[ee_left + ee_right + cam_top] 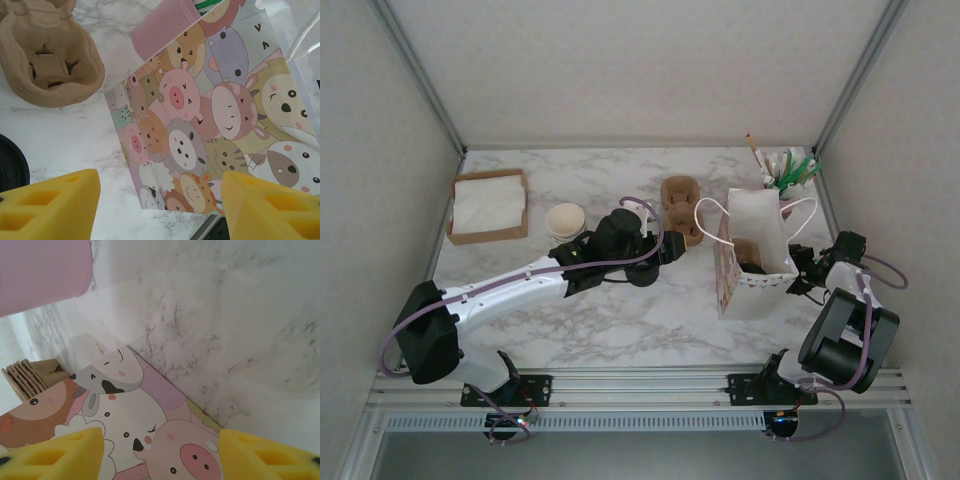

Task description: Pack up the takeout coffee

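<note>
Overhead, a white paper bag (760, 222) printed with cartoon animals stands open on the marble counter (620, 310), between the two claws. The left claw (665, 248) sits just to the bag's left, and the right claw (807, 265) is close against its right side.

Deep inside the bag, between the claws, is a small dark round shape next to something brown. It looks like the black lid of the takeout coffee (753, 266), though it is too small to be sure.

From the left wrist, the left claw (160, 181) has its yellow fingers (55, 205) spread apart with nothing between them. The bag's animal print (215, 115) is straight ahead. A brown pulp cup carrier (47, 65) lies ahead and to that claw's left.

From the right wrist, the right claw (160, 436) also has its yellow fingers (270, 455) spread apart, gripping nothing. The bag's printed side (140, 425) is just beyond its fingertips.

A stack of cream cups (565, 220) stands well to the left claw's left.
</note>
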Tool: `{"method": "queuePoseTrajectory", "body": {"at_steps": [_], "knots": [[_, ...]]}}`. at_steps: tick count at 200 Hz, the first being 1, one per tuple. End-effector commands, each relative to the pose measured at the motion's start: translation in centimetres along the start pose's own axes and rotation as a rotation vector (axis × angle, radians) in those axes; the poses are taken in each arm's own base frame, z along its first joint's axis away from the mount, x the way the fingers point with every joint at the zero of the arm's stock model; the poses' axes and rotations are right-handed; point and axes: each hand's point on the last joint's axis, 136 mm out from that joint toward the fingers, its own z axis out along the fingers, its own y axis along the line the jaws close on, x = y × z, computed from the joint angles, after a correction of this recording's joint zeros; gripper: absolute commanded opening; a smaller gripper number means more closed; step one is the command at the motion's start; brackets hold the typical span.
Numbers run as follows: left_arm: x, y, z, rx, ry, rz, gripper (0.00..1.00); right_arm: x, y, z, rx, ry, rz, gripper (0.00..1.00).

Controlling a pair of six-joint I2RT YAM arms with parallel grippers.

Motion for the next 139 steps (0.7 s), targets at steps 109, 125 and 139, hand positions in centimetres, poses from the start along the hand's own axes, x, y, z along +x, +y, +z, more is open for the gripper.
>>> {"method": "queuePoseTrajectory", "body": {"at_steps": [109,125,139], "knots": [[0.9,0.1,0.7,0.012,0.022,-0.015,0.64,2.5,-0.8,3.3,-0.011,0.076,0.07,0.6],[0.9,0.1,0.7,0.011,0.021,-0.016,0.64,3.0,-0.8,3.9,-0.004,0.086,0.067,0.6],[0.9,0.1,0.7,0.01,0.021,-0.017,0.64,3.3,-0.8,4.2,0.005,0.088,0.062,0.6]]}}
